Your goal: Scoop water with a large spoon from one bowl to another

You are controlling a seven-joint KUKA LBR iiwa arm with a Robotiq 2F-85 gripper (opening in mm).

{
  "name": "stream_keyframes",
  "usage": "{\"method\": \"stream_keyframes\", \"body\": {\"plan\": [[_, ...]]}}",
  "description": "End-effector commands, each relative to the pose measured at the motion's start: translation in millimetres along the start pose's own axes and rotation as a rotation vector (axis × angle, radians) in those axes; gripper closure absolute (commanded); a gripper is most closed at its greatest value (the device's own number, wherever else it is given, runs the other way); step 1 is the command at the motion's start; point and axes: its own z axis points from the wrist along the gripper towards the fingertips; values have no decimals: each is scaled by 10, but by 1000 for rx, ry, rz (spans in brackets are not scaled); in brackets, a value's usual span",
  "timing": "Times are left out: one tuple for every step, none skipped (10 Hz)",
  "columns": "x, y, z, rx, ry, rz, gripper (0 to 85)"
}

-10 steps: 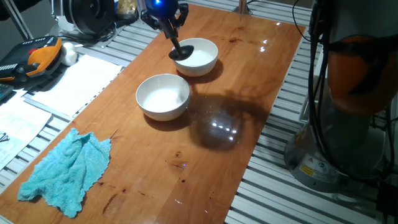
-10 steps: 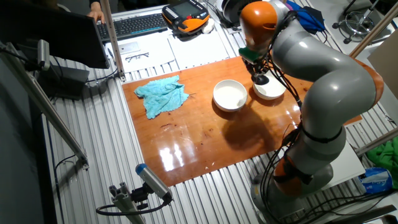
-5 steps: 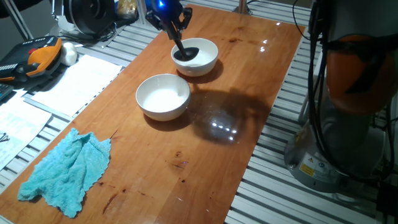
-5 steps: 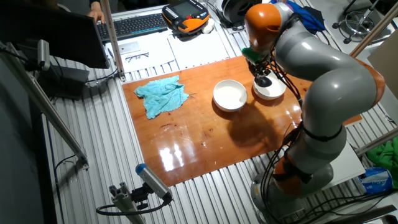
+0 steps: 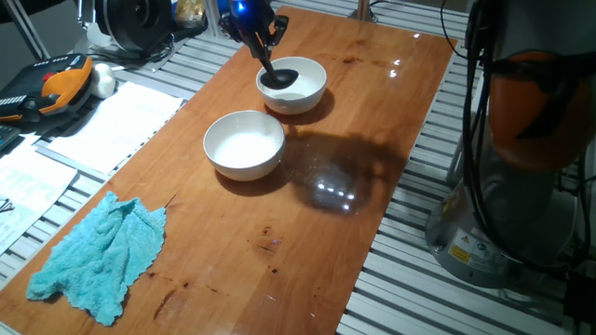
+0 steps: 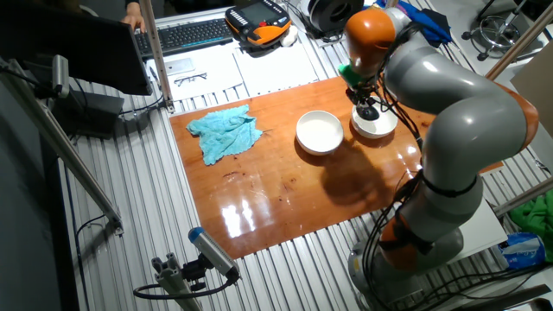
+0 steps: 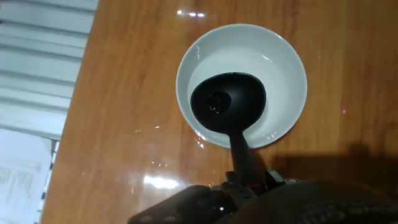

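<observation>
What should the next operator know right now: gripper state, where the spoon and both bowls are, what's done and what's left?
Gripper: shut on the large spoon, handle held.
Spoon head sits over or inside the far bowl; a little water glints in it.
Near bowl stands beside it, apart. Cannot tell how much water either bowl holds.
Cloth lies untouched at the table end.
Left: lift and carry to the near bowl, pour.

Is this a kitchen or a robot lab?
Most likely a robot lab: a big robot arm holds the large spoon over a bowl, with a keyboard and papers nearby.
</observation>
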Motion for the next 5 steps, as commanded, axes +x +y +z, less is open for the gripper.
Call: {"method": "stream_keyframes", "body": {"plan": [[-4,31,28,49,24,231,850],[-14,49,48,56,55,275,850],[-31,74,72,57,64,309,850],[-52,97,104,57,55,329,850],[-71,103,131,50,49,336,850]]}}
